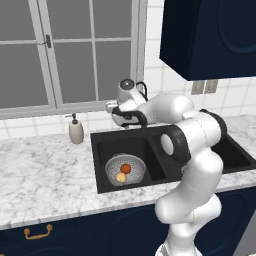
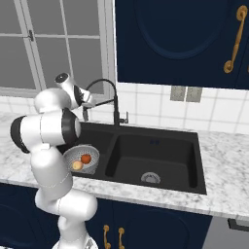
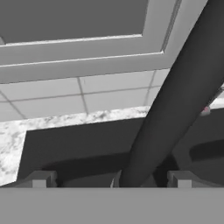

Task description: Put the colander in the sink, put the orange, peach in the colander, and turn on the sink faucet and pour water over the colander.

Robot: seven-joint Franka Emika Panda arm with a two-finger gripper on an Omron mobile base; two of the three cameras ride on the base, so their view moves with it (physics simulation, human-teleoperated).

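Note:
The grey mesh colander (image 1: 134,163) (image 2: 91,151) sits in the left basin of the black sink (image 1: 100,148) (image 2: 160,146). Inside it lie the dark red-orange orange (image 1: 126,169) (image 2: 86,158) and, beside it, the paler peach (image 1: 121,177) (image 2: 77,165). My gripper (image 1: 112,106) (image 2: 88,102) (image 3: 111,179) is up at the black gooseneck sink faucet (image 2: 115,99) (image 1: 132,116). It is open. In the hand view the faucet's dark tube (image 3: 175,100) runs up between the two fingertips (image 3: 41,179). No water shows.
A beige soap dispenser (image 1: 76,131) stands on the marble counter (image 1: 45,175) left of the sink. The window (image 1: 65,55) is behind the faucet and a dark blue wall cabinet (image 1: 210,35) hangs above right. The right basin holds a silver drain (image 2: 150,178).

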